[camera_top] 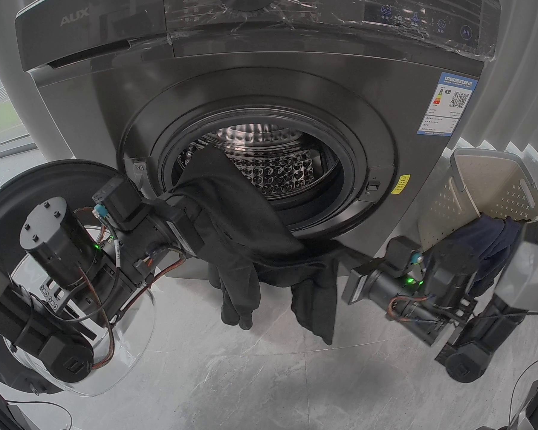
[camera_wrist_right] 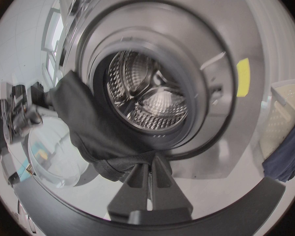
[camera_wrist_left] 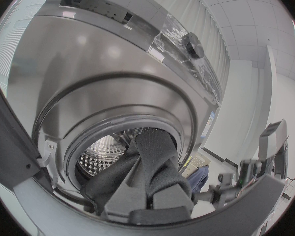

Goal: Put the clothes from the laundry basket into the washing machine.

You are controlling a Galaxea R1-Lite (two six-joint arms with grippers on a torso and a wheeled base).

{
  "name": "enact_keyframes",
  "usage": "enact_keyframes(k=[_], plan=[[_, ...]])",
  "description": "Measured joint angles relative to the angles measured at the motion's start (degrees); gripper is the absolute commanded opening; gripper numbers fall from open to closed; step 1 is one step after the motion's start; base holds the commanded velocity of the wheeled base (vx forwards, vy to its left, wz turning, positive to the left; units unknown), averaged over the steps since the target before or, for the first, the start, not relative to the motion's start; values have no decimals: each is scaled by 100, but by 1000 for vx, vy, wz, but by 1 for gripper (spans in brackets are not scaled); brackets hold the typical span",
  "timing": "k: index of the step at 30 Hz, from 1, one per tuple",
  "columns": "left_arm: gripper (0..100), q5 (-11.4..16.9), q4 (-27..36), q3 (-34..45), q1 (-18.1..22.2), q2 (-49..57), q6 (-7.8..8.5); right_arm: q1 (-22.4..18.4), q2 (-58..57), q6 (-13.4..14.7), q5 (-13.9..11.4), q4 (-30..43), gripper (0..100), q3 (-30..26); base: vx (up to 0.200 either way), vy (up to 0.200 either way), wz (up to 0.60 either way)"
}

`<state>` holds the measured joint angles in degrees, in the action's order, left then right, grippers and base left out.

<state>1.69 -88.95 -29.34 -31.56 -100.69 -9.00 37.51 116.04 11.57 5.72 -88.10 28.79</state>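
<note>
My left gripper (camera_wrist_left: pixel 149 194) and right gripper (camera_wrist_right: pixel 150 167) each clamp one end of the black garment (camera_top: pixel 239 222), spreading it across the washing machine (camera_top: pixel 341 91) mouth, presumably for feeding inside, its lower folds hanging outside.

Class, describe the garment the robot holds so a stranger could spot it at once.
Find the grey washing machine, door open. A black garment hangs across the lower drum mouth, stretched between the left gripper and right gripper. Its neighbour, the blue garment, hangs from the basket.
</note>
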Motion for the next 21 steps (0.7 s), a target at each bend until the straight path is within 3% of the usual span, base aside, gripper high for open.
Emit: enact_keyframes(k=[7, 21], plan=[[0, 5, 2, 407, 188, -107, 13, -386, -767, 24, 90, 9, 0, -210, 0, 0, 0], [0, 44, -2, 827, 315, -391, 63, -595, -1296, 55, 117, 9, 0, 369, 0, 0, 0]])
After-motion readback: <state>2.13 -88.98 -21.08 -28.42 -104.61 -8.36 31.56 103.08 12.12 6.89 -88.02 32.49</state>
